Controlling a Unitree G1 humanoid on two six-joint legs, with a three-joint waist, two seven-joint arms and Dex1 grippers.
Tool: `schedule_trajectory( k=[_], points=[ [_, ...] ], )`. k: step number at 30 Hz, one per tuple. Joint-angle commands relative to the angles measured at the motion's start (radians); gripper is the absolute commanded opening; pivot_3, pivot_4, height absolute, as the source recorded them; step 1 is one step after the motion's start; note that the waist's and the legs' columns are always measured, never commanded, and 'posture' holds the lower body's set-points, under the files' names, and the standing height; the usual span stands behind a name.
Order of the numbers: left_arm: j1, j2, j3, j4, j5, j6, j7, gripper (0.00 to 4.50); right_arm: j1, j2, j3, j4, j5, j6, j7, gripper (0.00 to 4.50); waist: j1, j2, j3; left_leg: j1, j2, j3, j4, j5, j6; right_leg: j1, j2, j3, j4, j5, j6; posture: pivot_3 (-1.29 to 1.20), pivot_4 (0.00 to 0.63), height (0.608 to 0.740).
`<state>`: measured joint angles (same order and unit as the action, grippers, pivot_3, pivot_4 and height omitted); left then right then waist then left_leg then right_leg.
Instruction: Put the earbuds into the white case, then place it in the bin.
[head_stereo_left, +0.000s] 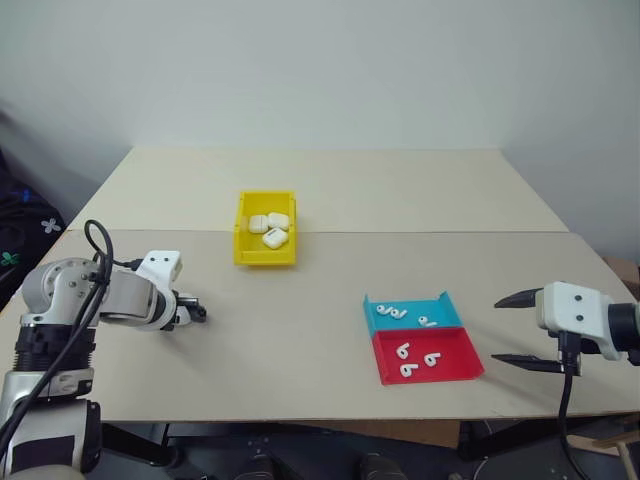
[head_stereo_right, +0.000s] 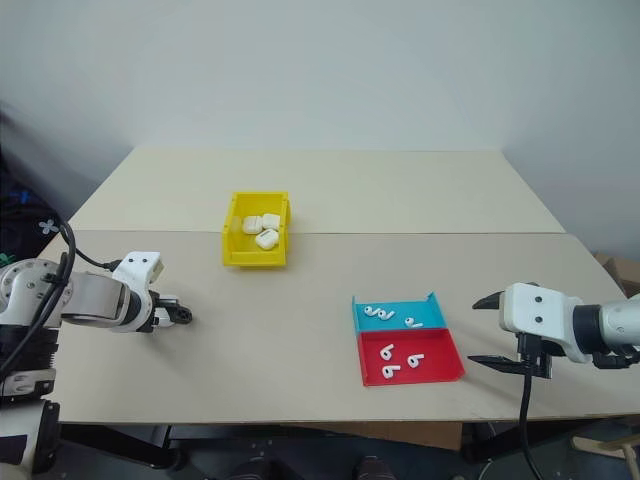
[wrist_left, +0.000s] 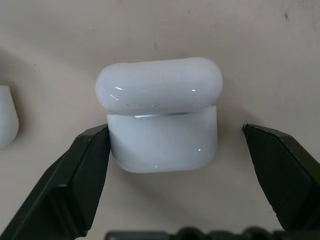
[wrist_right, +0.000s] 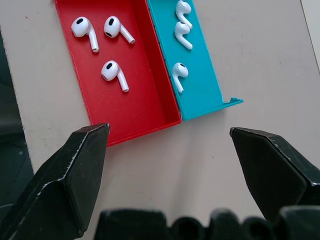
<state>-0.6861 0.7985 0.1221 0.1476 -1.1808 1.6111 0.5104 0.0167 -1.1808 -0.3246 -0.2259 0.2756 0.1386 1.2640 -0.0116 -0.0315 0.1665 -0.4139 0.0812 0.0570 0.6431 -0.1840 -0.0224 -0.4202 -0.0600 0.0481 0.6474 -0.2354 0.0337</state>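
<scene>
On the worktop (head_stereo_left: 300, 300) at my left, my left pincer (wrist_left: 175, 137) stands wide around a white case (wrist_left: 161, 115), one finger touching it. Farther along sits the yellow bin (head_stereo_left: 266, 228) holding cases. Earbuds (wrist_right: 112, 50) lie in the blue-and-red tray (head_stereo_left: 425, 340), near my wide-open right pincer (head_stereo_left: 520, 330).

No legible text, label, brand mark, number or sign appears on any surface in these views.
</scene>
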Motion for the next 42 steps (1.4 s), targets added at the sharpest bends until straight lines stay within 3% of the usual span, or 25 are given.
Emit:
schedule_trajectory(
  k=[1, 5, 11, 16, 19, 22, 26, 31, 33, 37, 42],
  points=[
    [0.004, 0.013, -0.005, -0.029, -0.022, 0.003, 0.016, 3.90, -0.012, -0.005, -0.008, -0.012, -0.003, -0.005, -0.005, 4.50, 0.000, 0.000, 0.000, 0.000, 0.000, 0.000, 0.000, 0.000, 0.000, 0.000, 0.000, 0.000, 0.000, 0.000, 0.000, 0.00, 0.150, 0.740],
    [0.012, 0.025, -0.006, -0.033, -0.033, 0.003, 0.024, 2.78, -0.021, -0.003, 0.005, -0.006, -0.012, -0.006, -0.010, 4.50, -0.002, 0.000, 0.000, 0.000, 0.000, 0.000, 0.000, 0.000, 0.000, 0.000, 0.000, 0.000, 0.000, 0.000, 0.000, 0.00, 0.150, 0.740],
    [0.017, 0.063, 0.008, -0.157, 0.001, 0.003, 0.000, 2.78, -0.037, -0.003, 0.015, -0.004, -0.014, -0.004, -0.016, 4.50, -0.001, 0.000, 0.000, 0.000, 0.000, 0.000, 0.000, 0.000, 0.000, 0.000, 0.000, 0.000, 0.000, 0.000, 0.000, 0.00, 0.150, 0.740],
    [0.022, 0.130, 0.060, -0.355, -0.032, 0.001, -0.171, 2.78, -0.058, -0.017, 0.005, 0.004, -0.005, -0.002, -0.003, 4.50, -0.001, -0.001, 0.001, -0.001, 0.000, 0.000, 0.000, 0.000, -0.001, -0.001, 0.000, 0.000, 0.000, 0.000, 0.000, 0.00, 0.150, 0.740],
    [0.116, 0.153, 0.109, -0.561, 0.039, -0.193, -0.351, 2.78, -0.110, -0.030, 0.006, -0.004, 0.025, 0.038, 0.005, 4.50, -0.003, -0.001, 0.001, -0.001, 0.000, 0.000, 0.000, 0.000, -0.001, -0.001, 0.000, 0.000, -0.001, 0.000, 0.000, 0.00, 0.150, 0.740],
    [0.191, 0.127, 0.102, -0.646, 0.106, -0.340, -0.486, 2.78, -0.161, -0.055, 0.032, -0.019, 0.034, 0.111, 0.008, 4.50, -0.002, -0.001, 0.000, 0.000, 0.000, 0.001, 0.000, 0.000, -0.001, -0.001, 0.000, 0.000, -0.001, 0.000, 0.000, 0.00, 0.150, 0.740],
    [0.366, -0.009, 0.021, -0.749, 0.380, -0.851, -0.763, 2.78, -0.238, -0.075, 0.076, -0.057, 0.062, 0.180, 0.017, 4.50, 0.001, 0.000, 0.000, 0.000, 0.000, 0.000, 0.000, 0.000, -0.001, 0.000, 0.000, 0.000, -0.001, -0.001, -0.002, 0.00, 0.150, 0.740],
    [0.475, -0.129, -0.058, -0.653, 0.547, -1.302, -1.129, 2.78, -0.275, -0.075, 0.131, -0.129, 0.040, 0.132, 0.036, 4.50, 0.004, 0.000, 0.000, -0.002, 0.000, 0.001, 0.000, 0.000, -0.001, -0.001, -0.001, 0.000, -0.004, 0.000, -0.002, 0.00, 0.150, 0.740],
    [0.482, -0.188, -0.060, -0.606, 0.543, -1.378, -1.204, 2.78, -0.296, -0.079, 0.159, -0.148, 0.077, 0.169, 0.070, 4.50, 0.004, 0.000, 0.000, -0.002, 0.000, 0.001, 0.000, 0.000, -0.001, -0.001, -0.001, 0.000, -0.004, 0.000, -0.002, 0.00, 0.150, 0.740],
    [0.479, -0.290, -0.075, -0.498, 0.535, -1.530, -1.373, 2.78, -0.285, -0.064, 0.182, -0.160, 0.038, 0.041, 0.101, 4.50, 0.006, 0.000, 0.000, -0.002, 0.000, 0.001, 0.001, 0.000, -0.001, 0.000, 0.000, 0.000, -0.004, -0.002, 0.001, 0.00, 0.150, 0.740],
    [0.492, -0.361, -0.102, -0.406, 0.537, -1.641, -1.538, 2.78, -0.421, -0.098, 0.316, -0.153, -0.001, 0.099, 0.165, 4.50, 0.000, 0.001, -0.001, -0.002, 0.001, 0.001, 0.001, 0.000, 0.000, -0.001, 0.000, 0.000, -0.003, -0.001, 0.003, 0.00, 0.150, 0.740]
  ],
)
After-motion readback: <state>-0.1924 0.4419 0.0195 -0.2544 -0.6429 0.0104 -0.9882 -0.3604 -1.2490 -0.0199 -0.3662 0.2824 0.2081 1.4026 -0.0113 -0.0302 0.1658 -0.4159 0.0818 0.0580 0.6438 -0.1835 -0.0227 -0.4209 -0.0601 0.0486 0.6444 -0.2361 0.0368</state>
